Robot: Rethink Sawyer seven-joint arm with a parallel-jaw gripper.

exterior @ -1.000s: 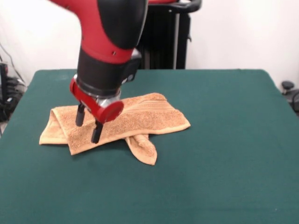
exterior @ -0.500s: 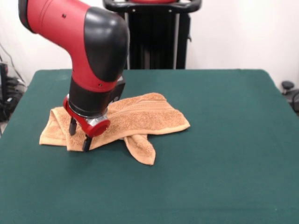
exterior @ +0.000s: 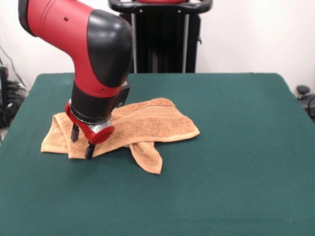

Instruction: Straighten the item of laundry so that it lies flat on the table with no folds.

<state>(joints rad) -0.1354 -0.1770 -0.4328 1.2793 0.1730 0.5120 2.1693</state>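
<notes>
The item of laundry [exterior: 157,120], an orange-tan towel, lies crumpled on the green table [exterior: 236,157], left of centre. It is folded over itself, and one corner flap [exterior: 147,157] pokes toward the front. A ribbed band shows near its far right end. My gripper [exterior: 82,142] is down at the towel's front-left edge. It is open, its two black fingertips [exterior: 89,150] apart with the towel's edge between them. The arm hides part of the towel's left half.
The black pedestal [exterior: 165,37] stands behind the table's far edge. Cables and dark equipment [exterior: 6,93] sit off the left side, and a dark caster [exterior: 304,91] off the right.
My gripper moved left and down from over the towel's left part to its front-left edge. The towel has barely shifted.
</notes>
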